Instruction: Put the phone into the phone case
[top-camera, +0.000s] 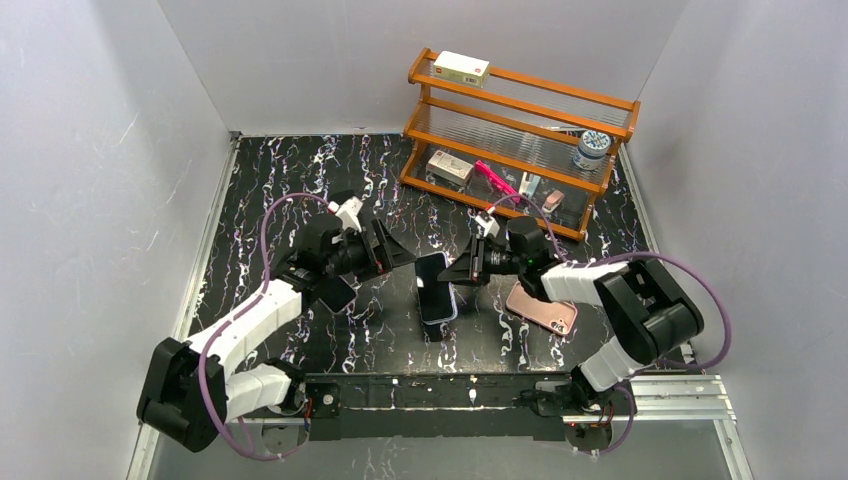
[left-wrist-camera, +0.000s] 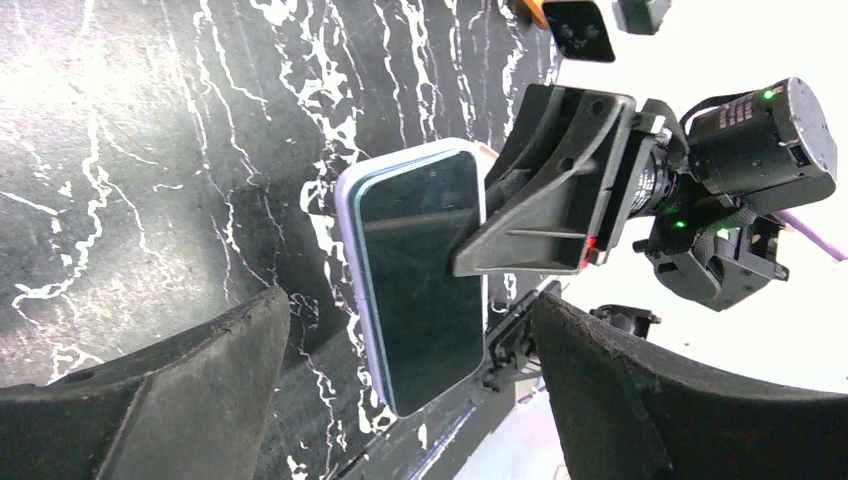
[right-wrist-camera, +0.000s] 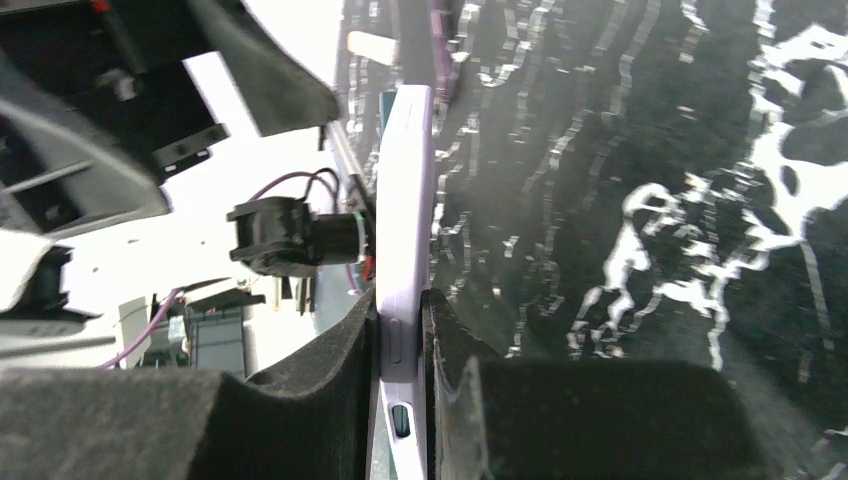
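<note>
**Left wrist view: phone lies in its case but is not yet pressed fully in**

Left wrist footage shows the phone (left-wrist-camera: 420, 270) with its dark screen facing the camera. It is framed on the left and top by the lavender rim of the phone case (left-wrist-camera: 345, 215). A thin teal edge of the handset sits just inside that rim and stands proud of it. From this angle the insertion looks unfinished, and the edge under the right arm's fingers is hidden, so I cannot confirm that side has snapped in.

The right gripper (right-wrist-camera: 403, 330) is pinching the cased phone. In its own wrist view, its 2 fingers (right-wrist-camera: 320, 370) press against opposite faces of the lavender case, which runs edge-on up the frame. The overhead view puts the phone between the 2 arms, tilted up on its lower end at the middle of the black marbled table (top-camera: 300, 190). I cannot tell whether that lower end touches the surface.

The left gripper (top-camera: 400, 252) is spread wide and holds nothing. Its dark fingers sit apart on either side of the phone in the left wrist view, without touching it.

An empty rose-gold phone (top-camera: 541, 308) case lies flat beside the right arm. The wooden rack (top-camera: 520, 130) at the back holds small items.

As I judge it, what remains is to press the phone fully in and lay the cased phone down.
</note>
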